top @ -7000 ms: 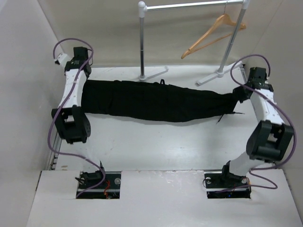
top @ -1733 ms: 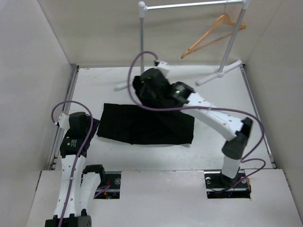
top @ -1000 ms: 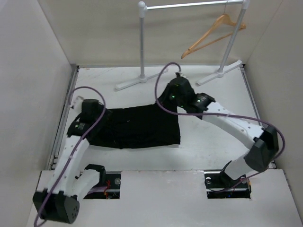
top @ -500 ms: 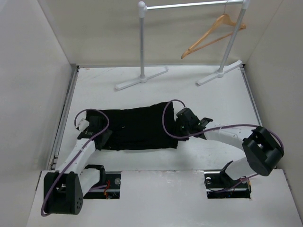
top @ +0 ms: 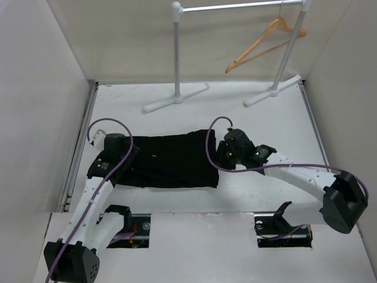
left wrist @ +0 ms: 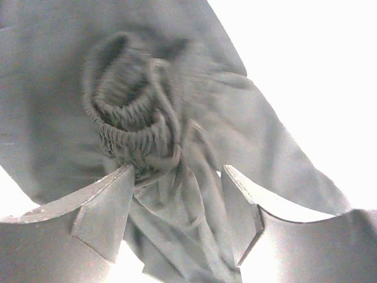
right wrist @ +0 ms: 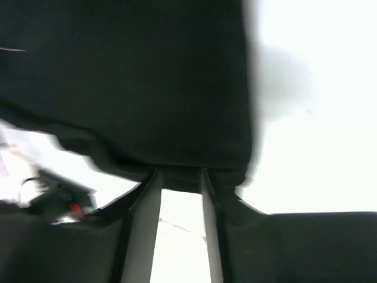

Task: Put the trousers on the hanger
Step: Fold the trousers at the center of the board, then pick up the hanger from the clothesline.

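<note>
from the top view we see the trousers [top: 168, 162] lying folded in a dark block on the white table [top: 265, 121], near the front and a bit to the left. the hanger [top: 265, 42] hangs on the grey rail stand [top: 177, 59] at the back right, well apart from the trousers.

the top view does not show the fingers clearly. the left wrist view does. the left gripper [left wrist: 177, 221] is wide open, and soft cloth lies between its two fingers [left wrist: 103, 215]. just past them the stretchy waistband [left wrist: 138, 127] is bunched up in a lump.

in the right wrist view the right gripper [right wrist: 179, 177] has its fingers close together, with a thin gap where the white table shows. the tips reach the edge of the trousers. we cannot tell if they pinch the cloth.

the left arm reaches up from its base along the left side and bends in over the left end of the trousers. the right arm lies low, its elbow far out to the right, and stretches left to the right end.
</note>
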Controlling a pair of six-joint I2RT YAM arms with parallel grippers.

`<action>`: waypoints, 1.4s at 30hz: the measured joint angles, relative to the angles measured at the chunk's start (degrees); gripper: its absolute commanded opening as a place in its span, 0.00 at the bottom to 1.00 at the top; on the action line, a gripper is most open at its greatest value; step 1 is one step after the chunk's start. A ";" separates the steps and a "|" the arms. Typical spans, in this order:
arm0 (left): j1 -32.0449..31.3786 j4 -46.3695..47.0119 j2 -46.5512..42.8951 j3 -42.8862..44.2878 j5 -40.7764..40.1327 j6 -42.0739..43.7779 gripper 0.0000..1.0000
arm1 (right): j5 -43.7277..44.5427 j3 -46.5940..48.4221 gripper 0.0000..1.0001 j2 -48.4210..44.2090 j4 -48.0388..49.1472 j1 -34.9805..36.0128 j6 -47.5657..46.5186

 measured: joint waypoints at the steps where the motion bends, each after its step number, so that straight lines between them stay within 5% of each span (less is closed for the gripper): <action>1: -1.53 -0.11 -0.24 1.25 -0.22 -0.02 0.54 | -0.24 2.19 0.26 0.15 -0.28 -0.17 -0.46; 7: -13.77 0.04 2.99 4.17 -2.86 -2.08 0.49 | -2.80 14.53 0.16 7.02 2.86 -1.22 -2.40; 12: -21.00 0.98 8.28 4.13 -5.09 -4.57 0.50 | -4.35 12.17 0.15 11.98 7.30 0.57 -1.77; 21: -9.03 4.46 9.84 -3.39 -7.50 -4.90 0.51 | -5.44 -3.48 0.15 13.18 12.55 7.91 2.95; 23: -4.81 4.46 9.68 -5.86 -7.04 -4.07 0.52 | -5.42 -4.66 0.20 13.20 13.66 7.89 3.82; 29: 3.87 4.92 7.10 -7.26 -3.87 -0.46 0.55 | -5.62 -4.72 0.62 9.75 13.16 7.91 4.26; 34: 4.76 3.13 1.88 -5.55 -1.92 1.42 0.58 | -5.62 -0.13 0.71 -0.57 4.46 7.10 0.98; 36: 4.15 2.56 0.55 -3.78 -1.18 1.79 0.58 | -6.10 4.04 0.65 -3.67 1.46 5.11 -1.18; 40: 2.47 2.23 -0.70 0.15 -0.07 2.08 0.58 | -6.82 15.76 0.24 -4.94 -1.79 -3.80 -6.45; 42: 1.53 2.16 -0.70 1.92 0.33 2.16 0.58 | -7.13 23.93 0.18 -2.84 -2.67 -9.99 -8.98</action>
